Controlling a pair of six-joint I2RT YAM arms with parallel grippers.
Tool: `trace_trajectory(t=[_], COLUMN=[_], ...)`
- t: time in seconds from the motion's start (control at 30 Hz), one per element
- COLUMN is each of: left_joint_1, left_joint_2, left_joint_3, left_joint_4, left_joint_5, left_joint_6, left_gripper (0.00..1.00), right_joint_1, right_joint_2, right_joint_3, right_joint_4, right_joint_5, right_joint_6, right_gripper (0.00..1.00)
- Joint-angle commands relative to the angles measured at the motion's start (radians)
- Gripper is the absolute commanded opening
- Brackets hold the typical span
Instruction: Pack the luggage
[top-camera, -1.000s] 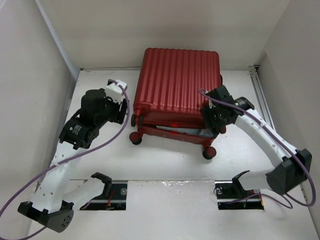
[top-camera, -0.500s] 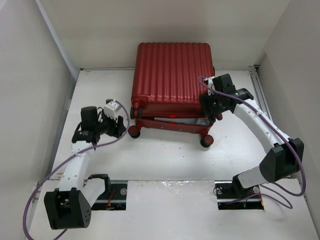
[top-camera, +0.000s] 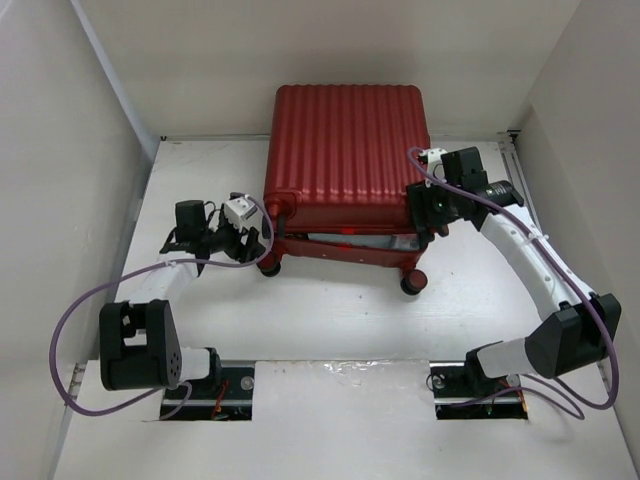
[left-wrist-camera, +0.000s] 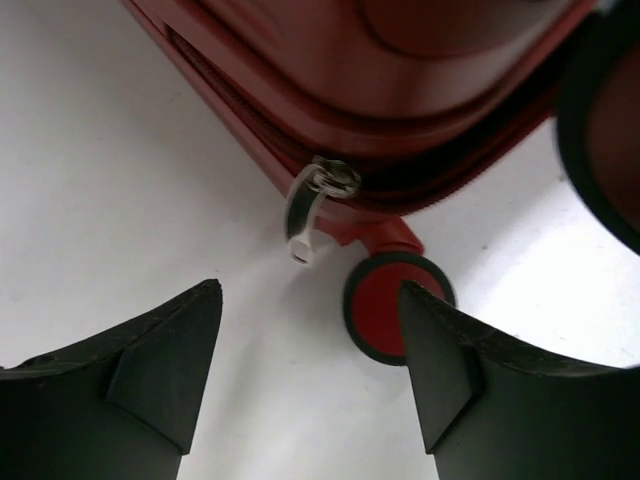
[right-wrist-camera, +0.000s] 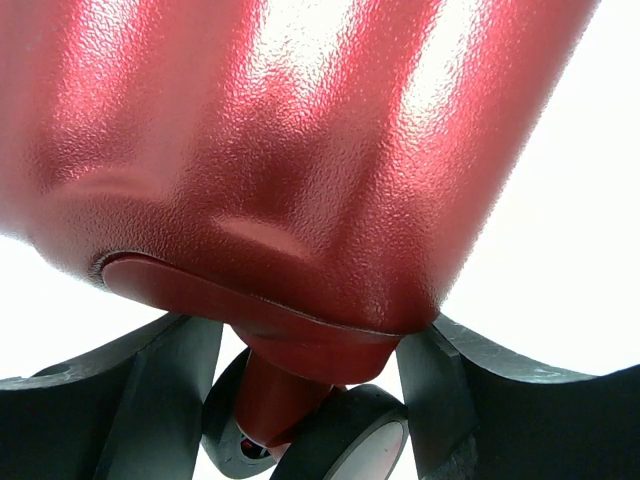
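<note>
Left hand (left-wrist-camera: 308, 297), apart, has dropped to the luggage's (top-camera: 345, 145) nine-o'clock zipper pull (left-wrist-camera: 306, 218); right hand (right-wrist-camera: 308, 335), apart, straddles its corner: zipping likely next.

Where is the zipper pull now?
In the left wrist view, the silver metal zipper pull hangs from the dark-red hard-shell suitcase's seam, beside a red wheel, ahead of the left gripper.

Glossy pebbled plastic luggage (right-wrist-camera: 300, 150), metal zipper pull (left-wrist-camera: 310, 205)

No legible text or labels.
</note>
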Motion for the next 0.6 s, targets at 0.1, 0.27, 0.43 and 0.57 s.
trace_trajectory(t=[0.1,0.27,0.43,0.57], left_joint_1=[0.001,0.001,0.001,0.034], left_joint_2=[0.061,0.095,0.122,0.122], left_joint_3=[0.13,0.176,0.207,0.225], left_joint_4=[0.059,0.002,-0.186,-0.309], left_joint_5=[-0.023,-0.011,0.037,0.072], left_joint_6=[0.084,0.125,0.312,0.454], left_gripper=[0.69,0.67,0.59,0.57], right_joint_1=[-0.013,-0.004,0.019,0.03], right_joint_2=[-0.067,-0.076,-0.104,-0.113], right_joint_3=[-0.005,-0.046,-0.068,-0.068], right_joint_4=[0.142,0.132,0.122,0.104], right_joint_5=[-0.135,-0.126,-0.152,-0.163], right_joint_6=[-0.08,-0.046,0.018,0.038], right_gripper=[0.0,0.0,0.0,0.0])
